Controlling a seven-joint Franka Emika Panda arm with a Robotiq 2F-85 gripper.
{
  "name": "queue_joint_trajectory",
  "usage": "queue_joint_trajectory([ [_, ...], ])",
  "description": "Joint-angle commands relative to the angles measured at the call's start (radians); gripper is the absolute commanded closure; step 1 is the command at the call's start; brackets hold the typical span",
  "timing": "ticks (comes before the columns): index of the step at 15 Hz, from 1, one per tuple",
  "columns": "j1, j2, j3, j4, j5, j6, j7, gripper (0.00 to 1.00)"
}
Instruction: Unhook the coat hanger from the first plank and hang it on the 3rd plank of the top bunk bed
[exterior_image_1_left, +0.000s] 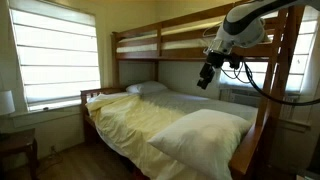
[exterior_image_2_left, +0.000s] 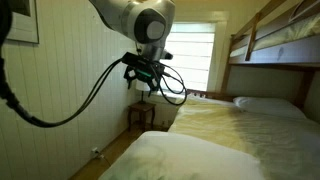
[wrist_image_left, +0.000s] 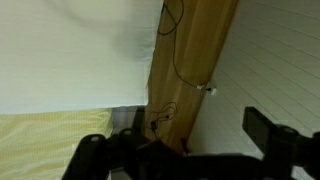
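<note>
The gripper (exterior_image_1_left: 205, 78) hangs in the air beside the top bunk bed (exterior_image_1_left: 160, 45), above the lower bed's yellow bedding (exterior_image_1_left: 150, 115). In the wrist view its black fingers (wrist_image_left: 95, 155) are spread wide with nothing between them: released, empty. Dead ahead of the camera stands a wooden post (wrist_image_left: 190, 70). A thin dark wire (wrist_image_left: 176, 60) trails across the post to a small pale piece. I can't tell whether that is the coat hanger, and it is too slight to find in either exterior view.

Black cables (exterior_image_2_left: 175, 88) loop off the wrist. A white pillow (exterior_image_1_left: 205, 130) lies at the near end of the bed and another (exterior_image_1_left: 148, 88) near the window (exterior_image_1_left: 55, 55). A small nightstand (exterior_image_2_left: 140, 115) sits below the gripper (exterior_image_2_left: 145, 85) in an exterior view.
</note>
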Motion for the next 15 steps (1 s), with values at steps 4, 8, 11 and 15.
queue_joint_trajectory([
  [4,-0.029,0.003,0.026,0.002,0.012,-0.005,-0.009,0.00],
  [8,-0.029,0.003,0.026,0.002,0.012,-0.005,-0.009,0.00],
  [11,-0.029,0.003,0.026,0.002,0.012,-0.005,-0.009,0.00],
  [15,-0.029,0.003,0.026,0.002,0.012,-0.005,-0.009,0.00],
])
